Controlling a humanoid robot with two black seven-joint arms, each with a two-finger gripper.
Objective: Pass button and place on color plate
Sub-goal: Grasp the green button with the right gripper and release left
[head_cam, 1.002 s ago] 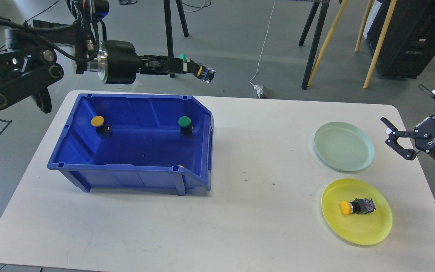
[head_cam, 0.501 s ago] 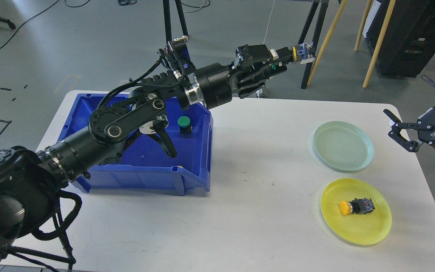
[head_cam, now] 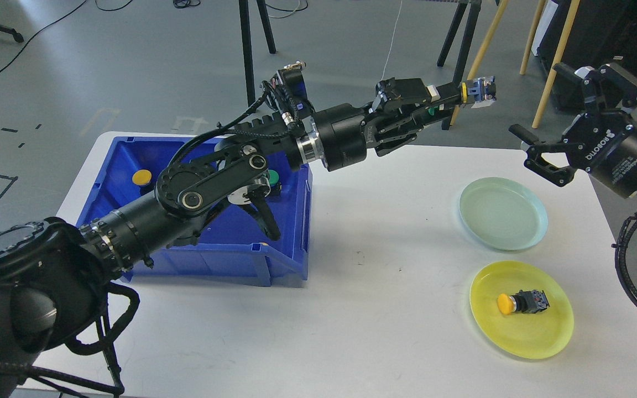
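Handover imminent: left gripper (head_cam: 476, 93), clamped on green button (head_cam: 478, 91), has extended further right, high above table (head_cam: 385, 309); right gripper (head_cam: 542, 152), fingers spread and empty, has risen toward it. Destination: green plate (head_cam: 539, 337).

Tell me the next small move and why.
Probably bring the right gripper left and up to close on the button. The left gripper holds the button out in the air past the bin, the right one is open with a gap between them, and the green plate below is bare.
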